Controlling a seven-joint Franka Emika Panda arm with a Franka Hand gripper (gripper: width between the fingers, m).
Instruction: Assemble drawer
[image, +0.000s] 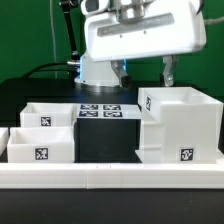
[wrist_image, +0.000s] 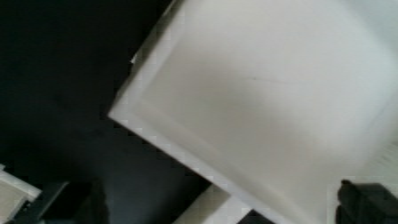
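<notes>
The drawer's large white cube-shaped case (image: 180, 125) stands on the black table at the exterior view's right, with a tag low on its front. Two smaller white trays sit at the left, one behind (image: 48, 117) and one in front (image: 40, 150), each with a tag. My gripper (image: 146, 72) hangs above the case's rear left part, open and empty, with both fingers apart. In the wrist view the case's white face (wrist_image: 267, 100) fills most of the picture. My gripper (wrist_image: 205, 205) is open there, and two dark fingertips show at the edge.
The marker board (image: 100, 110) lies flat on the table between the trays and the case. A long low white rail (image: 110, 176) runs across the front. The robot's base (image: 100, 70) stands behind the marker board.
</notes>
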